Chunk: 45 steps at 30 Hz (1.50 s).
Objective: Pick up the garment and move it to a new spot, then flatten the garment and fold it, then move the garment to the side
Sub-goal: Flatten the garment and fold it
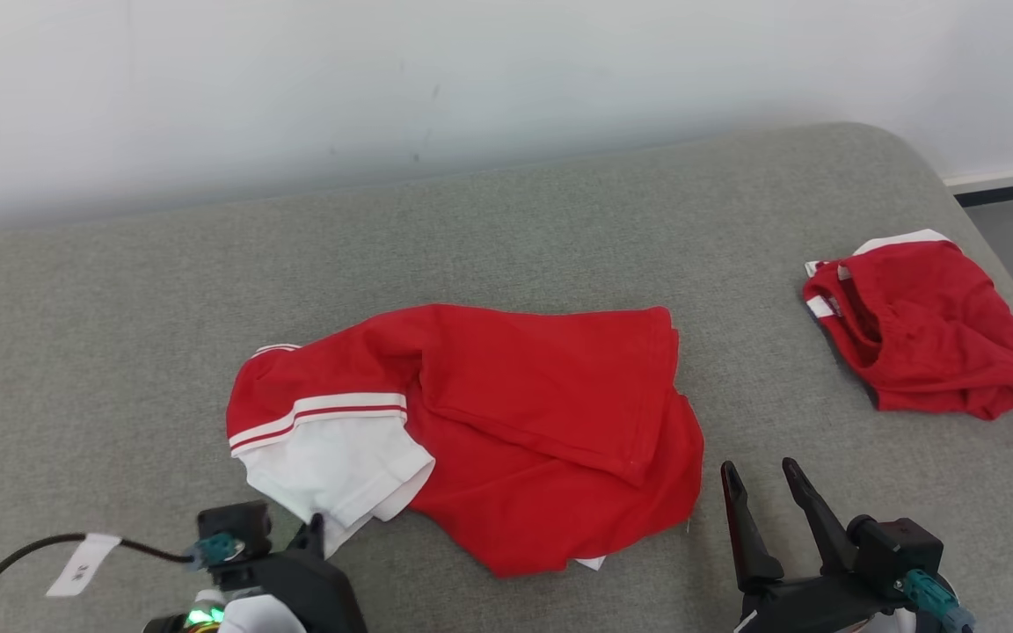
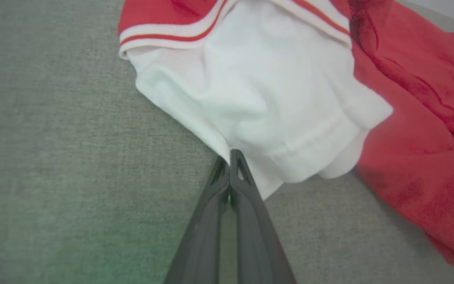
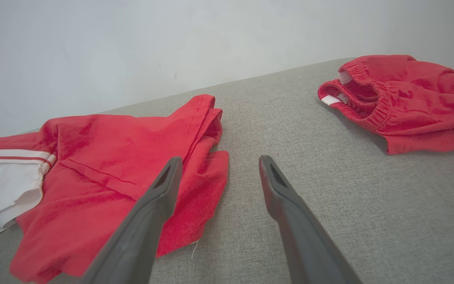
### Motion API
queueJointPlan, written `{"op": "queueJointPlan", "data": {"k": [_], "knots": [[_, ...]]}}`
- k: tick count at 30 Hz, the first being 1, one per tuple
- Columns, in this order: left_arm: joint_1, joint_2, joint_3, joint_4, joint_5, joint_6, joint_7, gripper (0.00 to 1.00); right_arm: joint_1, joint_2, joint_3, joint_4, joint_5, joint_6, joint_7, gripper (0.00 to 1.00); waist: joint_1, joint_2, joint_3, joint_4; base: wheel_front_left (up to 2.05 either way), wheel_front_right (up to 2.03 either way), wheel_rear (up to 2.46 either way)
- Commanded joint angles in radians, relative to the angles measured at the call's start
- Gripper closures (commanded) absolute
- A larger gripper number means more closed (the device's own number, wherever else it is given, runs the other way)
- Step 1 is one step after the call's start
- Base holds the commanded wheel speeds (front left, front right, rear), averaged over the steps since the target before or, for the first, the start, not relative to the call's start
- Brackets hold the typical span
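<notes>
Garment point(image 1: 506, 422) edge at left end effector point(image 2: 230, 157)

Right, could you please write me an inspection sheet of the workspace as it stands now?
Surface: grey fabric surface, no stains seen.
Job's things: red and white shirt, crumpled and partly folded over itself, white sleeve toward the robot's left.
Clutter: red shorts with an elastic waist, bunched at the far right, apart from the shirt.
Grippers: left gripper, fingers shut at the white sleeve's hem; whether cloth is pinched is unclear. Right gripper, fingers apart, holding nothing, beside the shirt's right edge.
Cables: black cable with a white tag by the left wrist, off the shirt.
Surroundings: white wall behind; dark baseboard at right.
</notes>
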Motion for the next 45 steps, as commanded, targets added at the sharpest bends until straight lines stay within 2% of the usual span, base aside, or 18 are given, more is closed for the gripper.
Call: {"op": "queueJointPlan", "data": {"k": [1,9,11,12,13,18,21,23,28,34,43,44,45], "knots": [[0.030,0.016,0.016,-0.006,-0.009,0.012,-0.010,1.00,0.007,0.000,-0.004,-0.004,-0.006,-0.002,0.001,0.00,0.0000,0.0000,-0.007,0.013,0.00,0.00,0.00],[0.139,0.056,0.087,-0.111,-0.055,0.070,-0.013,1.00,0.019,0.000,-0.020,-0.014,-0.019,-0.002,0.014,0.00,0.0000,0.0000,-0.026,0.055,0.00,0.00,0.00],[0.160,0.069,0.092,-0.143,-0.061,0.070,-0.001,1.00,0.023,0.000,-0.026,-0.018,-0.023,-0.002,0.018,0.00,0.0000,0.0000,-0.029,0.066,0.00,0.00,0.00],[0.168,0.074,0.097,-0.157,-0.067,0.065,0.002,0.70,0.025,0.000,-0.026,-0.020,-0.024,-0.002,0.020,0.00,0.0000,0.0000,-0.029,0.070,0.00,0.00,0.00],[0.174,0.077,0.096,-0.169,-0.071,0.058,0.002,0.00,0.026,0.000,-0.029,-0.023,-0.026,-0.002,0.023,0.00,0.0000,0.0000,-0.031,0.075,0.00,0.00,0.00],[0.200,0.070,0.096,-0.222,-0.112,0.019,0.003,0.00,0.021,0.000,-0.037,-0.043,-0.039,-0.002,0.052,0.00,0.0000,0.0000,-0.034,0.084,0.00,0.00,0.00],[0.210,0.069,0.103,-0.235,-0.123,0.011,0.008,0.00,0.022,0.000,-0.045,-0.052,-0.045,-0.002,0.078,0.00,0.0000,0.0000,-0.036,0.084,0.00,0.00,0.00],[0.220,0.075,0.111,-0.248,-0.129,0.023,0.010,0.00,0.025,0.000,-0.059,-0.068,-0.046,-0.002,0.112,0.00,0.0000,0.0000,-0.037,0.084,0.00,0.00,0.00],[0.238,0.097,0.127,-0.268,-0.119,0.051,0.013,0.00,0.029,0.000,-0.069,-0.118,-0.047,-0.002,0.240,0.00,0.0000,0.0000,-0.037,0.082,0.00,0.00,0.00],[0.213,0.127,0.105,-0.257,-0.091,0.075,0.063,0.00,0.000,0.000,-0.020,-0.193,-0.070,-0.002,0.447,0.00,0.0000,0.0000,-0.034,0.078,0.00,0.00,0.00],[0.176,0.130,0.051,-0.225,-0.072,0.057,0.109,0.00,-0.050,0.000,0.025,-0.226,-0.080,-0.002,0.642,0.00,0.0000,0.0000,-0.021,0.074,0.00,0.00,0.00],[0.170,0.132,0.046,-0.222,-0.070,0.052,0.111,0.35,-0.054,0.000,0.023,-0.224,-0.086,-0.002,0.656,0.00,0.0000,0.0000,-0.018,0.074,0.00,0.00,0.00],[0.165,0.133,0.042,-0.220,-0.068,0.052,0.113,0.53,-0.059,0.000,0.022,-0.221,-0.089,-0.002,0.666,0.00,0.0000,0.0000,-0.016,0.075,0.00,0.00,0.00]]}}
